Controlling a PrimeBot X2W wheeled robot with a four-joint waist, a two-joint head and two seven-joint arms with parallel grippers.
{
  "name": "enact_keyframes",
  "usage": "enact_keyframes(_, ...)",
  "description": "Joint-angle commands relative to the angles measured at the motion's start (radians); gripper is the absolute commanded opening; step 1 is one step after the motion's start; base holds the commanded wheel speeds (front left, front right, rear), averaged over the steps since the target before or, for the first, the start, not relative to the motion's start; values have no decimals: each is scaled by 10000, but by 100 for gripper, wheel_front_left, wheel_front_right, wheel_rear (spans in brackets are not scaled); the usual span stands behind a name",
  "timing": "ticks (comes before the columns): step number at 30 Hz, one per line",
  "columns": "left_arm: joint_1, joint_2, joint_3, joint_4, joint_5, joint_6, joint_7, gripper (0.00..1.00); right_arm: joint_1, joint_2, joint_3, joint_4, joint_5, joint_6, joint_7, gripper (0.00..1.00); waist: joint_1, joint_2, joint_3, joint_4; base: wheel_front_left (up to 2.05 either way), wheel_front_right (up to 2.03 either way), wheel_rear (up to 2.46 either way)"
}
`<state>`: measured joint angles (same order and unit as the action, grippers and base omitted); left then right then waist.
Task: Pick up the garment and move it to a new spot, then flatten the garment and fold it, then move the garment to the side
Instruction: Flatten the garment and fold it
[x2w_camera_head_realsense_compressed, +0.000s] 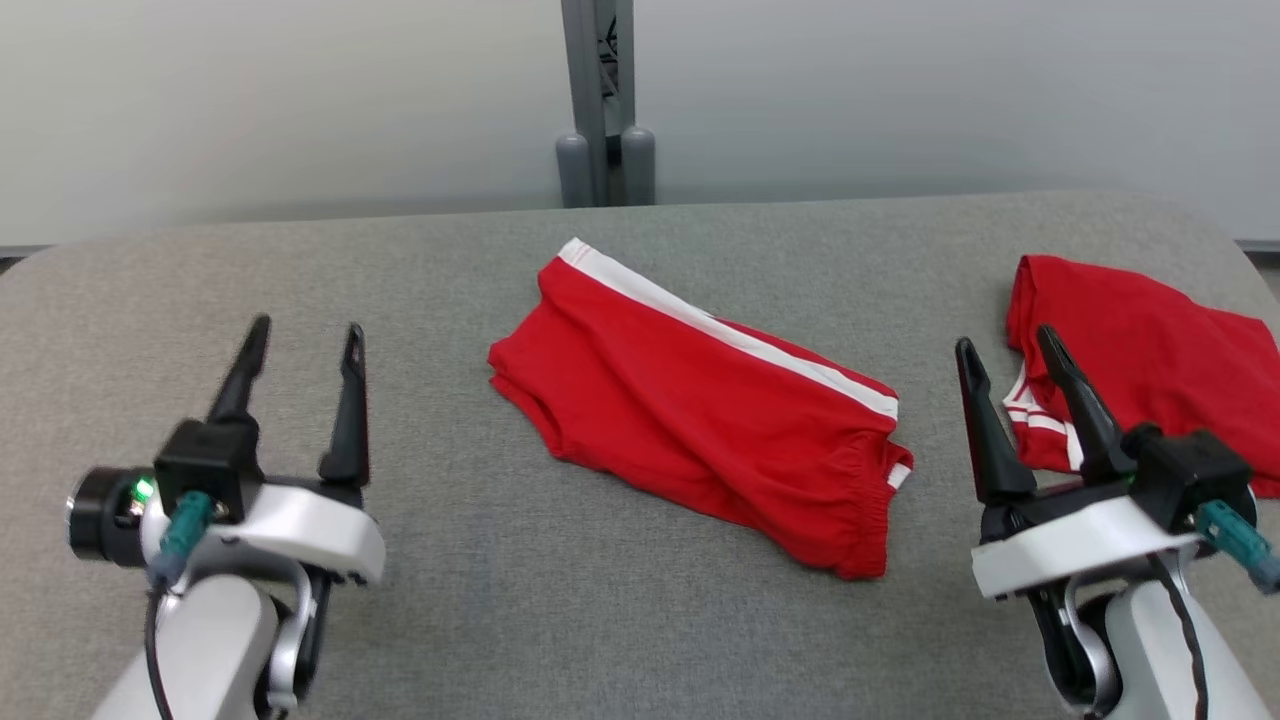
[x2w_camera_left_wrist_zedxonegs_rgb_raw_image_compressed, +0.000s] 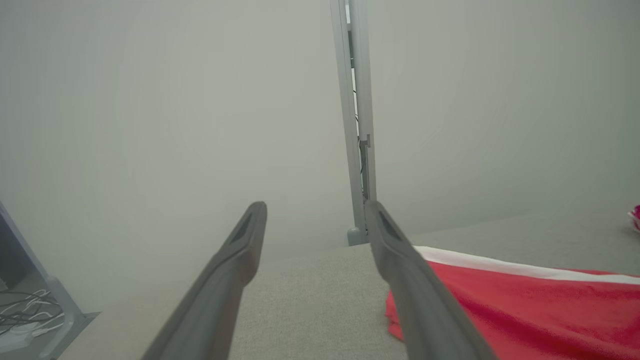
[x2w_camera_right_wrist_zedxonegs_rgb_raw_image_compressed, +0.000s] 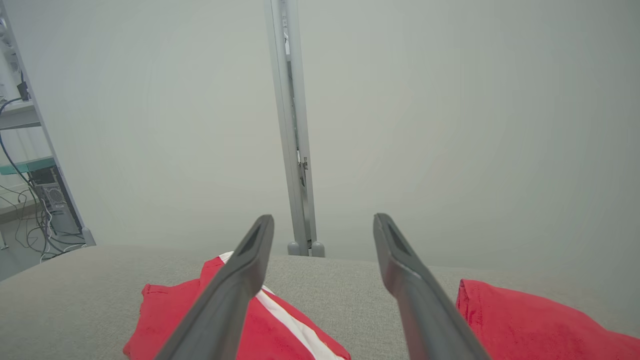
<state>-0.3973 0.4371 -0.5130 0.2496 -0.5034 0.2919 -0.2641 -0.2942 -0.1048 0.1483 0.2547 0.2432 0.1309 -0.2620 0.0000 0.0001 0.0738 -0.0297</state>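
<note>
Grey woven fabric covers the surface (x2w_camera_head_realsense_compressed: 640, 620), which runs back to a pale wall (x2w_camera_head_realsense_compressed: 300, 100). A grey post (x2w_camera_head_realsense_compressed: 598, 100) stands at 12 o'clock just behind the far edge.

At the centre lies a pair of red shorts (x2w_camera_head_realsense_compressed: 690, 400), folded into a flat oblong. Its long side runs from about 11 o'clock down to 4 o'clock, and a white stripe follows its far edge. The gathered waistband is at the 4 o'clock end.

A second red garment (x2w_camera_head_realsense_compressed: 1150, 350) sits at 3 o'clock by the edge of the surface, apart from the shorts, with white stripes on its near corner.

The left jaws are at 8 o'clock, well apart from the shorts. Their dark fingers (x2w_camera_head_realsense_compressed: 240, 380) are spread wide with nothing between them. The left wrist view shows bare surface between these fingers and the shorts (x2w_camera_left_wrist_zedxonegs_rgb_raw_image_compressed: 525, 310) off at 4 o'clock.

The right jaws are at 4 o'clock, also spread wide and holding nothing. In the head view one finger (x2w_camera_head_realsense_compressed: 1085, 410) overlaps the near corner of the second garment. I cannot tell whether it touches. The right wrist view shows the shorts (x2w_camera_right_wrist_zedxonegs_rgb_raw_image_compressed: 170, 320) at 7 o'clock, the second garment (x2w_camera_right_wrist_zedxonegs_rgb_raw_image_compressed: 525, 320) at 4 o'clock, and bare surface between the fingers. Shelving with loose cables (x2w_camera_right_wrist_zedxonegs_rgb_raw_image_compressed: 30, 210) stands at 9 o'clock beyond the surface.
</note>
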Motion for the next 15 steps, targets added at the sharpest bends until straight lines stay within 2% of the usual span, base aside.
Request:
enact_keyframes(1,652,-337,325,-274,196,-79,6,100,471,114,-295,-105,-48,-2,-30,100,0,-1,-398,439,0,0,0)
enact_keyframes(3,1398,-851,952,-488,402,-63,6,100,810,254,-490,-159,-202,-1,-30,100,0,-1,-493,547,0,0,0)
enact_keyframes(9,2848,-1937,2203,-881,1923,-540,5,100,1492,475,-554,-21,-331,-1,-29,100,0,-1,-613,750,0,0,0)
enact_keyframes(11,3111,-2258,2774,-1020,2265,-781,5,100,1578,485,-526,35,-451,-1,-31,100,0,-1,-613,799,0,0,0)
enact_keyframes(15,3392,-2698,3270,-1123,3082,-1414,5,100,1580,504,-554,35,-450,-1,-30,100,0,-1,-586,816,0,0,0)
